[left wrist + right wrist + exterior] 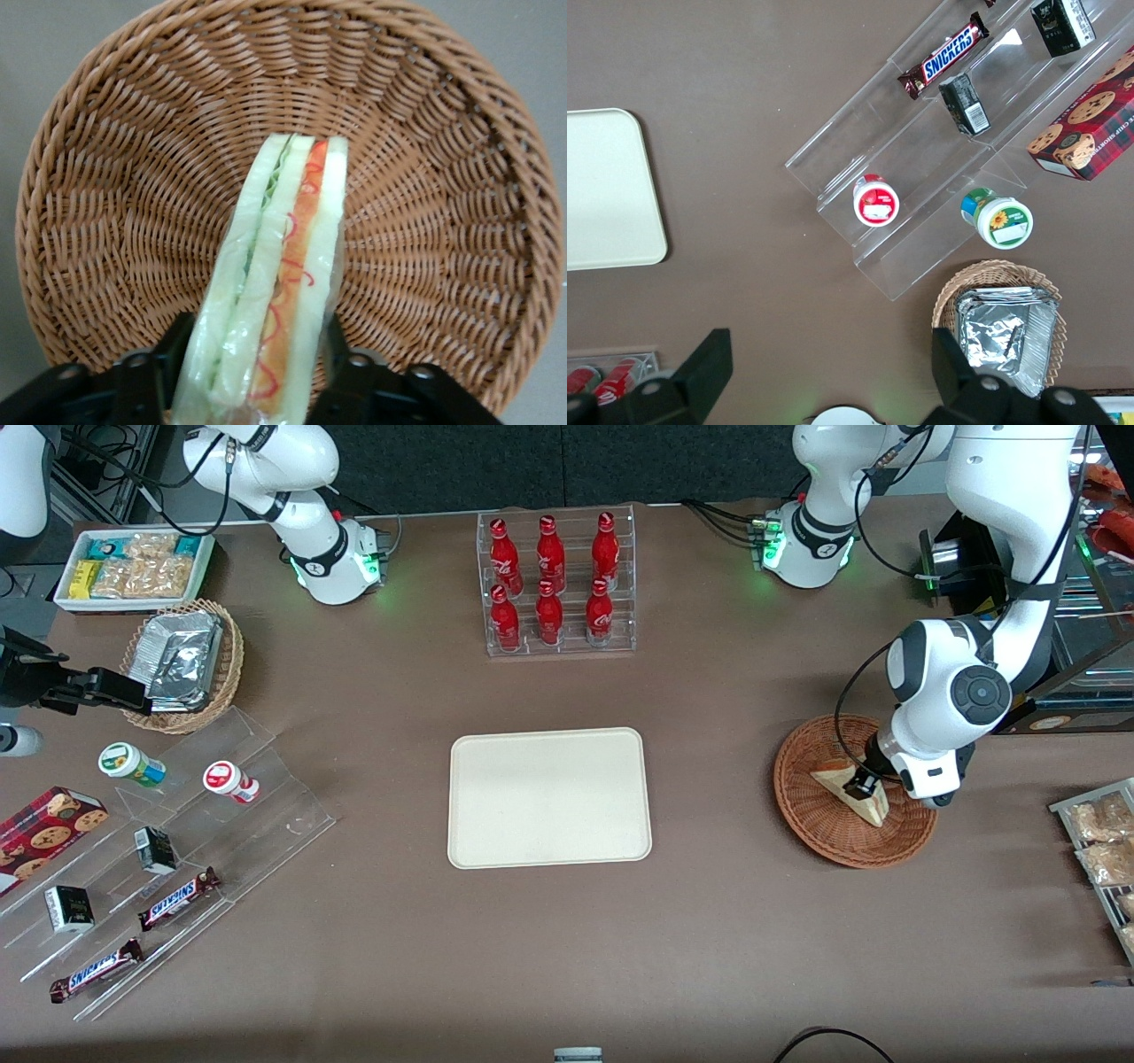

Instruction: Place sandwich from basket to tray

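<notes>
The sandwich (875, 808), a plastic-wrapped wedge of white bread with orange-red and green filling, stands on edge in the reddish-brown wicker basket (819, 819) toward the working arm's end of the table. My gripper (861, 786) reaches down into the basket and is closing on the sandwich. In the left wrist view the sandwich (276, 274) runs out from between the two black fingers (171, 343), which are closing on both of its faces, with the basket (124, 177) beneath. My gripper (255, 372) does not hold it yet. The cream tray (549, 797) lies bare at the table's middle.
A clear rack of red bottles (556, 584) stands farther from the front camera than the tray. Snack packets (1099, 841) lie beside the basket at the table's edge. Toward the parked arm's end are an acrylic shelf with Snickers bars (177, 899) and a tan foil-packet basket (182, 660).
</notes>
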